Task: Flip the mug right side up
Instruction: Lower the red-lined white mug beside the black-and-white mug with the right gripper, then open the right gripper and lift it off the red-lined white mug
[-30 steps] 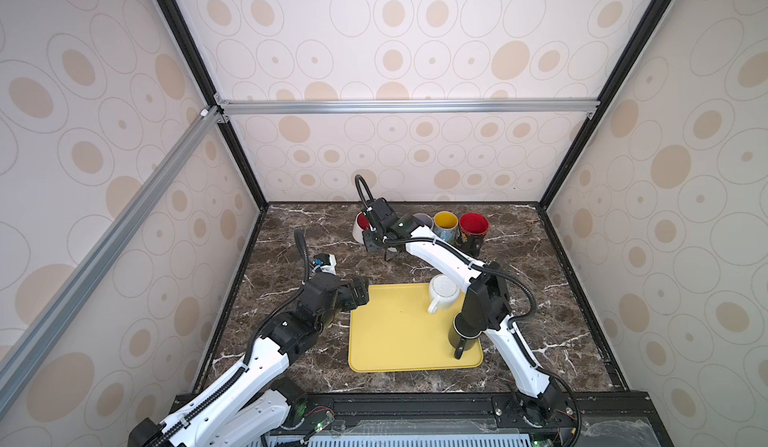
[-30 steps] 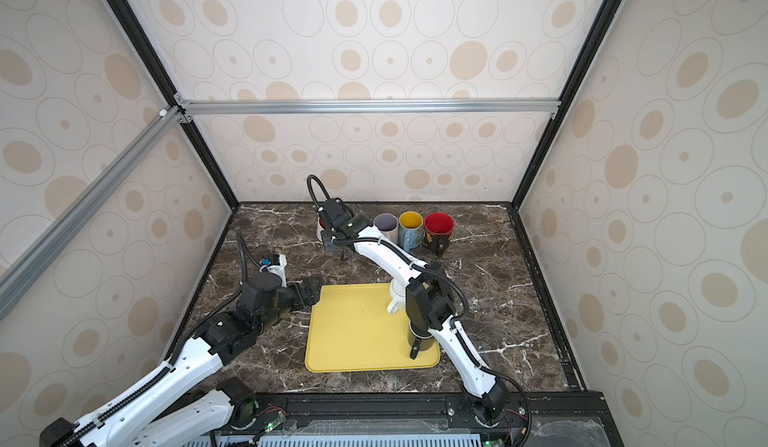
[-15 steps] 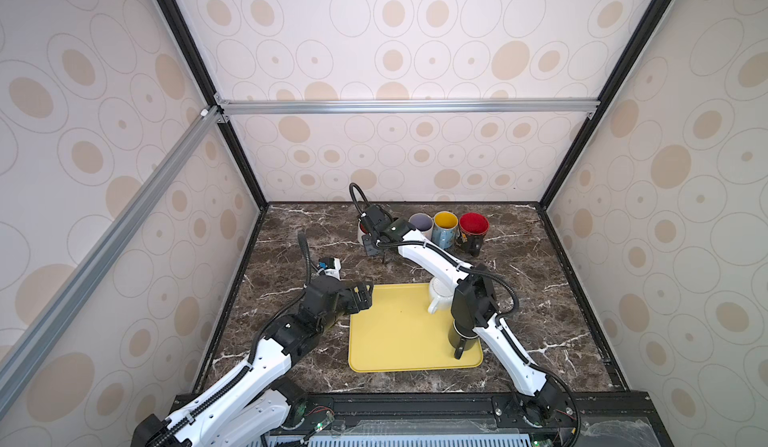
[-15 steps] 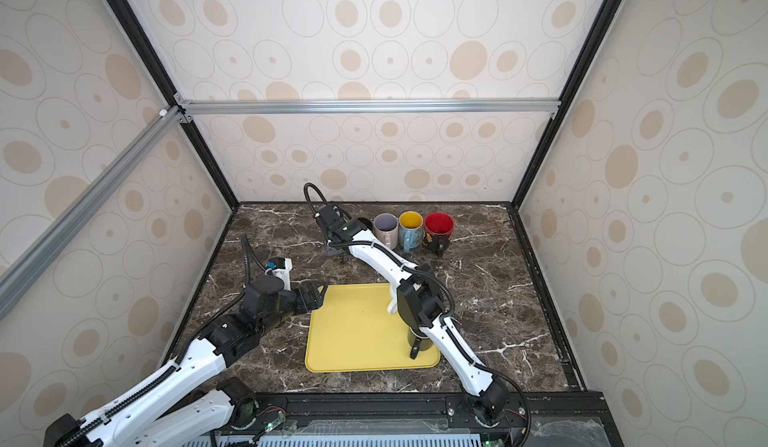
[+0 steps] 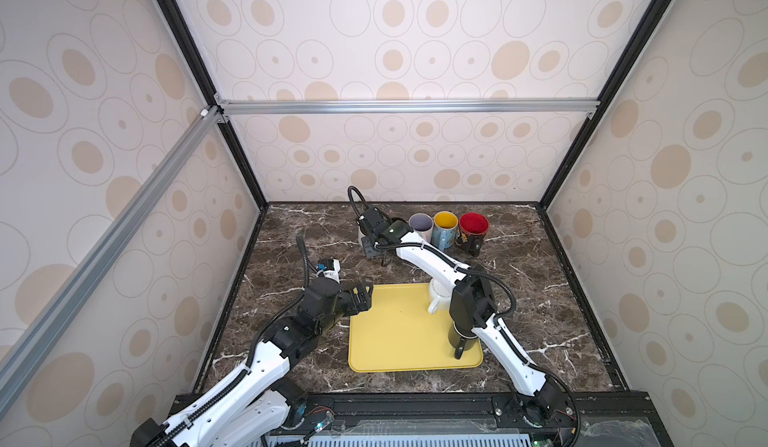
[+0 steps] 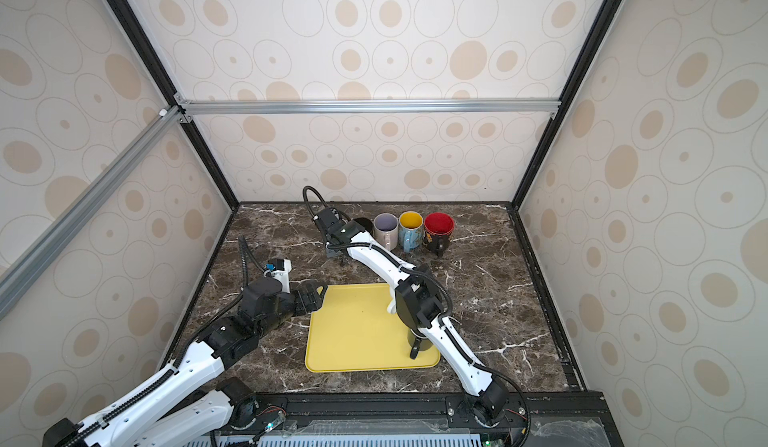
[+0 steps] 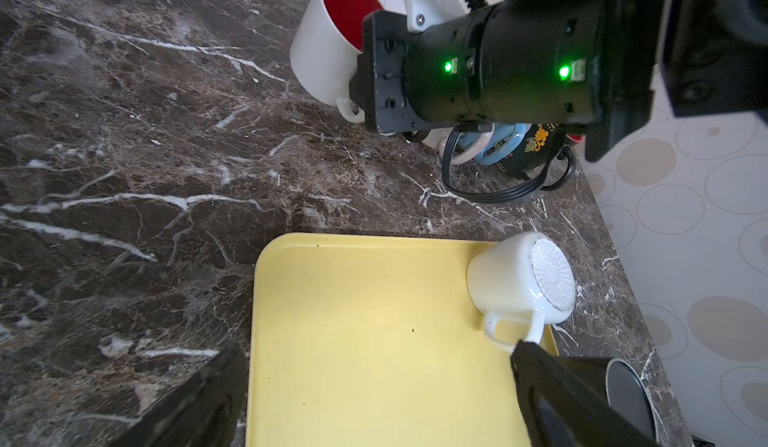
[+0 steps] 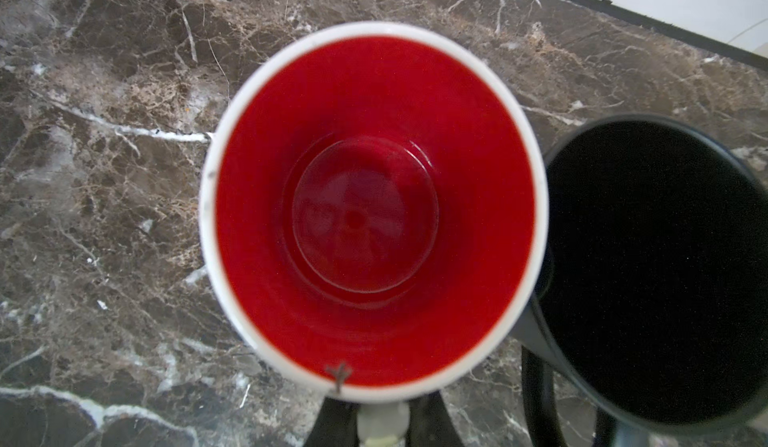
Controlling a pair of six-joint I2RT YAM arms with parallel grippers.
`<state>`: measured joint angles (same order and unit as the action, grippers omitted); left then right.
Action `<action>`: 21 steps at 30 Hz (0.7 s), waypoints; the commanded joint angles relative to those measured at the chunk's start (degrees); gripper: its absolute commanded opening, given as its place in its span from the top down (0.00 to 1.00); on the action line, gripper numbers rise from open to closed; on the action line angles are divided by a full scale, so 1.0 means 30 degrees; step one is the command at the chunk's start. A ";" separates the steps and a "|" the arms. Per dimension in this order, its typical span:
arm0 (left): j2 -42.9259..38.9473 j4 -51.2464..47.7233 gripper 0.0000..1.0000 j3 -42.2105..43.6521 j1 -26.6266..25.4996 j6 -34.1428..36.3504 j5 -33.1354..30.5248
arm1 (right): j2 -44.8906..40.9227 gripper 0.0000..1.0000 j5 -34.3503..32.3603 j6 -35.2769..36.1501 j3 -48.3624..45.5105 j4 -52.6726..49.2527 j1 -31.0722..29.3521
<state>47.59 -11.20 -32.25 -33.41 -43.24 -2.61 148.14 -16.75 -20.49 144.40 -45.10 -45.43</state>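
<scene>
Dotted wallpaper boxes in a dark marble table (image 5: 519,299). Near the back wall the red-lined white mug (image 8: 374,208) stands mouth-up, just beside a black mug (image 8: 656,266). The right gripper (image 8: 380,424) has its jaws clenched on the mug's handle (image 7: 351,110). The step in hand looks like setting it down upright. Next, the jaws should release and draw clear without tipping it. The left gripper (image 5: 363,297), jaws spread and empty, hovers at the yellow tray (image 5: 399,341), where a white cup (image 7: 519,283) sits inverted, probably next.
</scene>
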 commanded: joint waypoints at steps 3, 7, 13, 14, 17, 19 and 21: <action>-0.0425 0.0248 0.00 0.0175 0.0166 0.0030 0.0121 | 0.0358 1.00 -0.0963 -0.0546 0.0676 0.0385 -0.0167; -0.0568 0.0219 0.00 0.0265 0.0175 0.0068 0.0233 | 0.0598 1.00 -0.0936 -0.0728 0.0672 0.0445 -0.0245; -0.0825 0.0040 0.00 0.0394 0.0170 0.0133 0.0239 | 0.0744 1.00 -0.1382 -0.1072 0.0616 0.0343 -0.0372; -0.0780 0.0015 0.00 0.0398 0.0179 0.0154 0.0270 | 0.0748 1.00 -0.1443 -0.1174 0.0617 0.0300 -0.0369; -0.0701 0.0041 0.00 0.0413 0.0163 0.0232 0.0372 | 0.0723 1.00 -0.1593 -0.1440 0.0444 0.0355 -0.0422; -0.0684 0.0027 0.00 0.0460 0.0172 0.0262 0.0395 | 0.0758 1.00 -0.1542 -0.1632 0.0434 0.0331 -0.0440; -0.0740 0.0013 0.00 0.0500 0.0177 0.0266 0.0458 | 0.0712 0.92 -0.1535 -0.1791 0.0438 0.0283 -0.0497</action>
<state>45.80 -11.25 -30.98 -33.41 -43.24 -1.41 150.98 -18.55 -23.99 144.42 -45.50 -46.28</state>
